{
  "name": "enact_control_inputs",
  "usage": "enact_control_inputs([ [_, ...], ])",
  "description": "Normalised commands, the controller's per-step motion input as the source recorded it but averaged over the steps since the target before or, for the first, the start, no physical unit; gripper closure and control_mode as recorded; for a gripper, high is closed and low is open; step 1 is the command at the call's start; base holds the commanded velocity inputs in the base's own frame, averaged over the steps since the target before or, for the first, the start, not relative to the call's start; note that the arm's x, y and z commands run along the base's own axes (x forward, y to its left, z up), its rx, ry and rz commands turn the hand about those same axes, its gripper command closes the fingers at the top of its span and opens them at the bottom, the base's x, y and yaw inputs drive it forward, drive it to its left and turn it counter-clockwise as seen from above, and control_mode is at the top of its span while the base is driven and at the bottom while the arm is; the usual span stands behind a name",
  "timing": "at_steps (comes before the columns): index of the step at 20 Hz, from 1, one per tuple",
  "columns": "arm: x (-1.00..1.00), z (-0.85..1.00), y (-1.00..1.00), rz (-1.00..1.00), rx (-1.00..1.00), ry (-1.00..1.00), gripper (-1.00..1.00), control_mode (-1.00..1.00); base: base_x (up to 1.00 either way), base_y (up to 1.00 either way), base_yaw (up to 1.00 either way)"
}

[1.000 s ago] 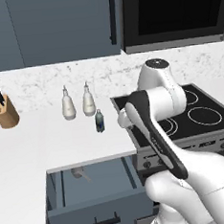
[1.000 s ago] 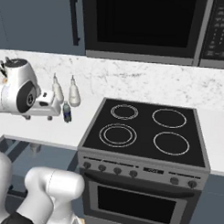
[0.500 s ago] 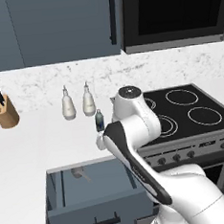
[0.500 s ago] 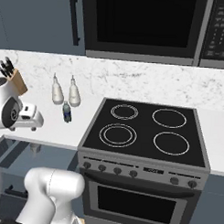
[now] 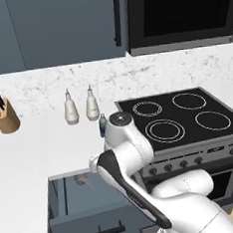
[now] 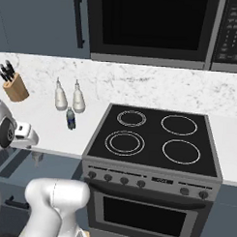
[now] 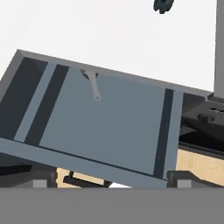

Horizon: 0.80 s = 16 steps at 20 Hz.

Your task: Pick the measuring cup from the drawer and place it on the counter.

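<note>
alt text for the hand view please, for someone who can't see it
Looking down into an open slate-blue drawer, where a small grey measuring cup lies at its back edge, partly under the white counter. A small dark bottle stands on that counter.

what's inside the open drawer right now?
The drawer holds one thing: the measuring cup, at the back near the counter. Its handle points forward; the bowl is partly hidden under the counter's edge. The rest of the floor is bare. The tool is inside.
</note>
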Motion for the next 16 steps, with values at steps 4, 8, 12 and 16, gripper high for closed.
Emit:
enact_control_inputs([
  [4, 0.00, -0.54, 0.22, 0.00, 0.00, 0.02, -1.00, -1.00, 0.00, 0.00, 0.00],
  [8, 0.00, -0.54, 0.23, 0.00, 0.00, 0.02, -1.00, -1.00, 0.00, 0.00, 0.00],
  [12, 0.09, -0.44, 0.14, 0.00, 0.00, 0.03, -1.00, -1.00, 0.00, 0.00, 0.00],
  [16, 0.23, -0.34, 0.06, 0.00, 0.00, 0.07, -1.00, -1.00, 0.00, 0.00, 0.00],
])
